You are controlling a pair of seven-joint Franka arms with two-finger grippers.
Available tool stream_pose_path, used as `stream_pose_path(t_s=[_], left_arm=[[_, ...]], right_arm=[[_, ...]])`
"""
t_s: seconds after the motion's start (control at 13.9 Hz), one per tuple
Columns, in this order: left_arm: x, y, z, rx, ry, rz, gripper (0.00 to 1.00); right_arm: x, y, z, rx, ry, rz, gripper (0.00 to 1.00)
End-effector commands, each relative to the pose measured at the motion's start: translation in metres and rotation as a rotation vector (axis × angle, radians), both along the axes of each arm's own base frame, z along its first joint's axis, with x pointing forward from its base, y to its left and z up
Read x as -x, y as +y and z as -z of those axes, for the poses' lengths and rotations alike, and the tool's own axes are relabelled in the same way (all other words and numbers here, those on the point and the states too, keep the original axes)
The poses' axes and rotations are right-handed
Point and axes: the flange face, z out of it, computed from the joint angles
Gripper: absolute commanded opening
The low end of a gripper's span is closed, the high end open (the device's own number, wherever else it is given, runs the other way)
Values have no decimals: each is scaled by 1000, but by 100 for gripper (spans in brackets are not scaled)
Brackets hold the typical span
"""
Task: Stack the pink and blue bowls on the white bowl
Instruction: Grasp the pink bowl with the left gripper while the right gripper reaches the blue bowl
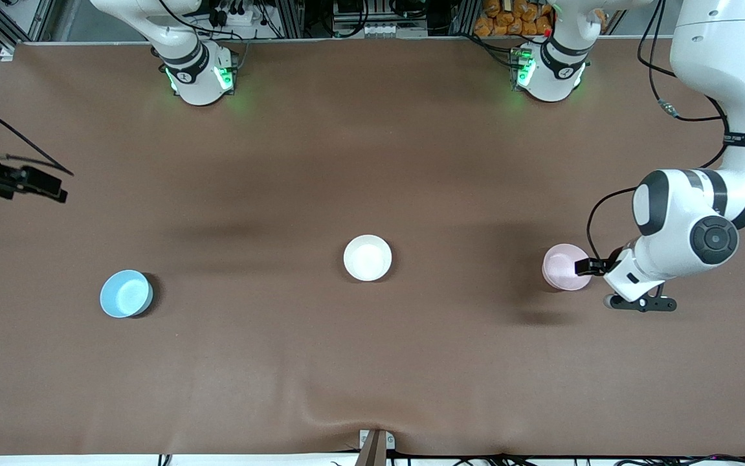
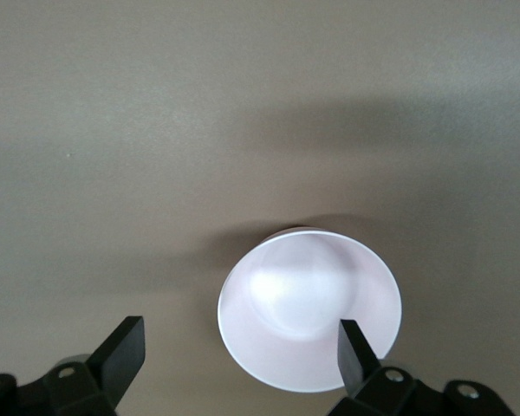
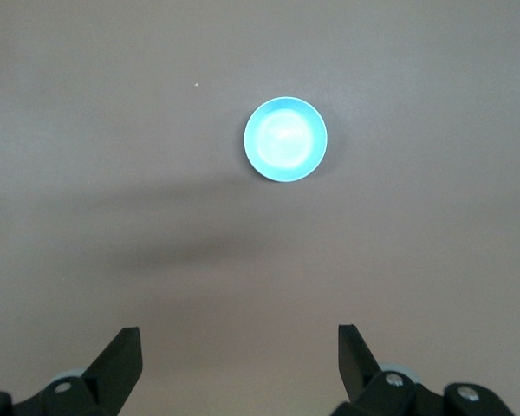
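The white bowl [image 1: 367,257] sits mid-table. The pale pink bowl [image 1: 565,266] sits toward the left arm's end and also shows in the left wrist view [image 2: 309,308]. The sky blue bowl [image 1: 126,294] sits toward the right arm's end and also shows in the right wrist view [image 3: 285,139]. My left gripper [image 1: 599,283] is open, still well above the pink bowl. In the left wrist view [image 2: 240,351], one finger [image 2: 355,355] is over the bowl's inside and the other is outside its rim. My right gripper [image 1: 35,184] is open and empty [image 3: 240,355], high over the table's end, away from the blue bowl.
The brown table mat [image 1: 372,362] has a wrinkle at its front edge near a small clamp [image 1: 375,446]. The two arm bases [image 1: 197,71] [image 1: 550,68] stand along the back edge. Cables hang from the left arm.
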Motion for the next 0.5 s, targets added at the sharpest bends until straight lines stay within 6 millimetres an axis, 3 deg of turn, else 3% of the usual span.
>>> stream_pose_path(t_s=[0.0,0.22,0.43], left_arm=[[11,5,17,0,-17,44,81],[23,14,48,2,-6,32,75],[23,25,57,8,-4,67,62]], right_arm=[[-12,-15,39,14,18,20,100],[-32,-32,85,17,28,6,100],[-45,-60,129,14,32,-34,100]])
